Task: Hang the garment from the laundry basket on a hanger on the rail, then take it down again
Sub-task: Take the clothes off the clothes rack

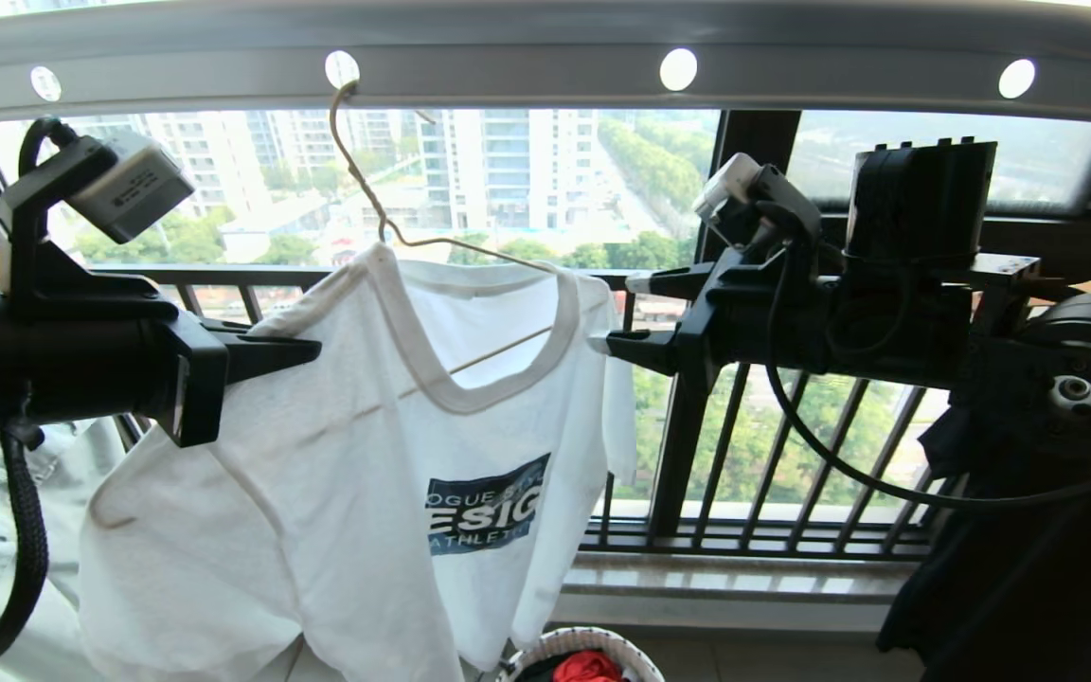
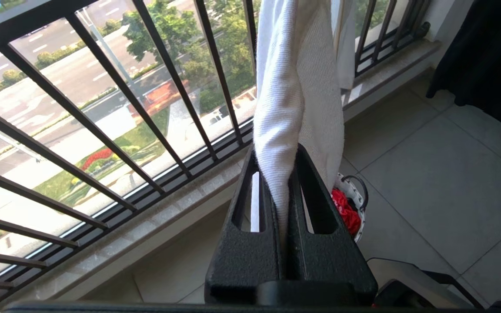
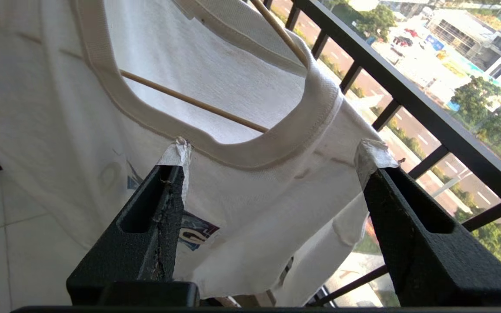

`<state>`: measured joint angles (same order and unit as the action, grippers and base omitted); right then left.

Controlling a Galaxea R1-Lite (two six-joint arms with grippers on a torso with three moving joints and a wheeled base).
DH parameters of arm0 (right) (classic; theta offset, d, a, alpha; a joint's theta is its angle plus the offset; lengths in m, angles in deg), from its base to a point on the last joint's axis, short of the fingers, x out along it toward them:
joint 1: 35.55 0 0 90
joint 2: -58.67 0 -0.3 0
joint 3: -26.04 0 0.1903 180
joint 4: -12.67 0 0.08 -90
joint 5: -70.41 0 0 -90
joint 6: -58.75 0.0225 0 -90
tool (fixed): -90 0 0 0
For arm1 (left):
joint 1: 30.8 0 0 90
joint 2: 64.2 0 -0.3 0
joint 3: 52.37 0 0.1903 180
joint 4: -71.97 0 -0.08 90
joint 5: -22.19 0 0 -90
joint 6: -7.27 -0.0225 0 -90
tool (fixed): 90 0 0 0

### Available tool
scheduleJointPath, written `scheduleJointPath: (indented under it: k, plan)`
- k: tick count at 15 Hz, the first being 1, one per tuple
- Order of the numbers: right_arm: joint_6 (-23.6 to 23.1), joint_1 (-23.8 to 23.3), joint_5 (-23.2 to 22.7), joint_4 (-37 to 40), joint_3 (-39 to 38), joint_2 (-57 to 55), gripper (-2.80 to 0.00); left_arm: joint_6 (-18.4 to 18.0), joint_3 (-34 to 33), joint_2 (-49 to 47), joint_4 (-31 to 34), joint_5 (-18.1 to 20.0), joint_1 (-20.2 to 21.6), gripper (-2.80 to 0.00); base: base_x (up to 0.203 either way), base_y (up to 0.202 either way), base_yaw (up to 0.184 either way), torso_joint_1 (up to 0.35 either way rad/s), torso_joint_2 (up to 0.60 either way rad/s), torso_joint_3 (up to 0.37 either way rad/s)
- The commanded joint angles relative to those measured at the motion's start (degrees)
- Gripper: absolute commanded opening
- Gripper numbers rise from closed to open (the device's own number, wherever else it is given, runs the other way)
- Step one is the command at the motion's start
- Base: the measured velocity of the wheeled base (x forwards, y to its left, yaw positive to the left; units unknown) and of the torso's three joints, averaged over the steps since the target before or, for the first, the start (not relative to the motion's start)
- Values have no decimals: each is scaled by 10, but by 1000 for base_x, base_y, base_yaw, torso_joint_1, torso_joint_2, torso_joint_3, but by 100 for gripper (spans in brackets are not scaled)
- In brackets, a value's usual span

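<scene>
Garment hung on the hanger, hooked into a hole of the rail. I had the left gripper clamped tight on its shoulder cloth. My right gripper stood wide apart just beside the collar, gripping nothing. The laundry basket sat on the floor below.

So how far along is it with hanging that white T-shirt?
Done: the hanger hooks into the rail with the T-shirt draped on it. In hand: the left gripper pinches one shoulder; the right gripper is open beside the collar. Left: the shirt hangs crooked, and the left gripper has yet to let go of the shoulder.
</scene>
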<state>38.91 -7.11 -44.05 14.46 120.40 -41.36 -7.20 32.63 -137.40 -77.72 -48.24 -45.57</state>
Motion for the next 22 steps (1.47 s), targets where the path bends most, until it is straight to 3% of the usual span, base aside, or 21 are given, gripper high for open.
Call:
scheduleJointPath:
  k: [1,5,12,16,22]
  plan:
    - [-3,-3,-28,0,38,-29,0,-2,-1,10,1,3,0,-280,0,0,0,0,0,0]
    - [-18,-14,-91,4,86,-63,0,-2,0,11,1,2,-1,-280,0,0,0,0,0,0]
    - [-18,-31,-196,95,217,-130,0,-2,-4,22,1,3,-1,-280,0,0,0,0,0,0]
    - [-18,-50,-211,141,294,-178,0,-2,-5,22,1,3,-1,-280,0,0,0,0,0,0]
    - [-19,-50,-210,137,251,-164,0,0,-4,17,-1,3,-1,-280,0,0,0,0,0,0]
